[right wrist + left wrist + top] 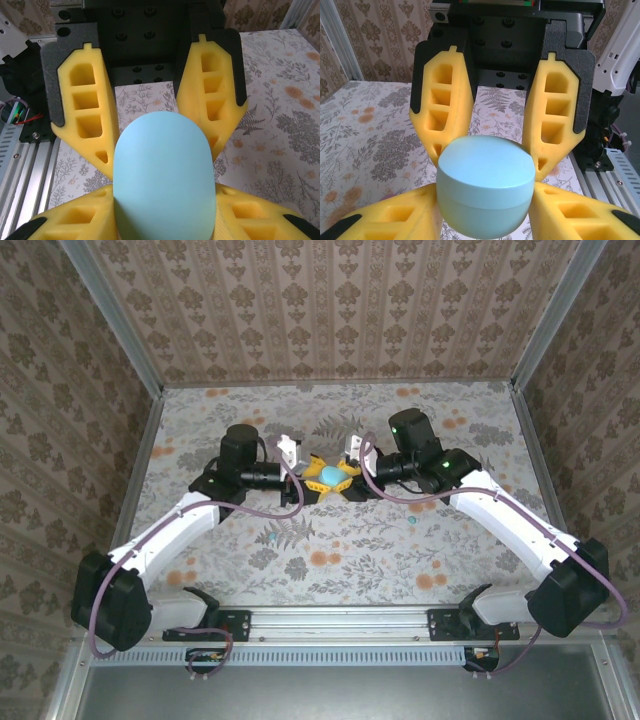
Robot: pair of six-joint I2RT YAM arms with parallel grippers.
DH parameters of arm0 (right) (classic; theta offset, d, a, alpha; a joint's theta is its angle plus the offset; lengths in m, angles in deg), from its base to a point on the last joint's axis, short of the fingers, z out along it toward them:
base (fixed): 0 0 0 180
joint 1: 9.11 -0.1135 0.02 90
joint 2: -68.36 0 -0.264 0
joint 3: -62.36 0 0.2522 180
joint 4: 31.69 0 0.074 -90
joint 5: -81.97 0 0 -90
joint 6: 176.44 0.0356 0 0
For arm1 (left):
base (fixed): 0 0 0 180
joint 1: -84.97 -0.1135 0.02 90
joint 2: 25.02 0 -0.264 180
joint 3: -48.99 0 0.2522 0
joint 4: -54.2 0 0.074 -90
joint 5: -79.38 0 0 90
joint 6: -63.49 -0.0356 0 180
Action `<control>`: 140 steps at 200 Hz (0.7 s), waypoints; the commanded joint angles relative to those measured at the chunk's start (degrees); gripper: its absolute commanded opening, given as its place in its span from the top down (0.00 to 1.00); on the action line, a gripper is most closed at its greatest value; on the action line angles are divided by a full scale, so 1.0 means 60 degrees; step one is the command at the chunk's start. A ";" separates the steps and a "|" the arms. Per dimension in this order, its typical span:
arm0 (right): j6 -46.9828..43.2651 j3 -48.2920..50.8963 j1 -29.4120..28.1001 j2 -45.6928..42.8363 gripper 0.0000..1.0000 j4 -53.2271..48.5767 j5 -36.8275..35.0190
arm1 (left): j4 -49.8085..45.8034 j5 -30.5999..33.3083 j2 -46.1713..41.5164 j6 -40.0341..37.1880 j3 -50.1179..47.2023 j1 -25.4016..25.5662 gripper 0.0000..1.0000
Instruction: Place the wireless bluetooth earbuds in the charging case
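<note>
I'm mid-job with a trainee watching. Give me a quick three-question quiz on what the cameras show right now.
1. True or false: the charging case sits free, with neither hand touching it.
2. What colour is the case? A) pink B) light blue C) white
3. Fill in: the lid of the case is ____ (open or shut).

Key
1. False. The left hand and the right hand both grip it, from opposite sides.
2. B
3. shut
</note>
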State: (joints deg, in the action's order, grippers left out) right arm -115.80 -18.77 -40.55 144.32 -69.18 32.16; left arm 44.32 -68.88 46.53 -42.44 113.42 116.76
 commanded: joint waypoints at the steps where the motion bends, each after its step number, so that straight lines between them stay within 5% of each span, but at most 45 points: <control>1: 0.0057 0.0154 -0.0105 -0.0237 0.58 0.0262 0.0112 | -0.0141 -0.0061 0.0061 -0.0228 0.0331 0.0049 0.58; 92: 0.1143 0.0801 0.0067 -0.0992 0.38 0.0855 -0.0777 | 0.1991 0.0732 -0.0187 0.1057 -0.0366 -0.0111 0.60; 140: 0.4710 0.1153 0.0576 -0.1869 0.32 0.2103 -0.1512 | 0.4585 0.2299 -0.0365 0.2506 -0.1168 -0.0128 0.60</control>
State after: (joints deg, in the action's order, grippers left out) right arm -101.59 -12.39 -38.58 135.93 -61.66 25.99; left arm 60.34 -61.16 46.03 -33.78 108.18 116.41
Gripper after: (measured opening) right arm 0.670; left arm 0.401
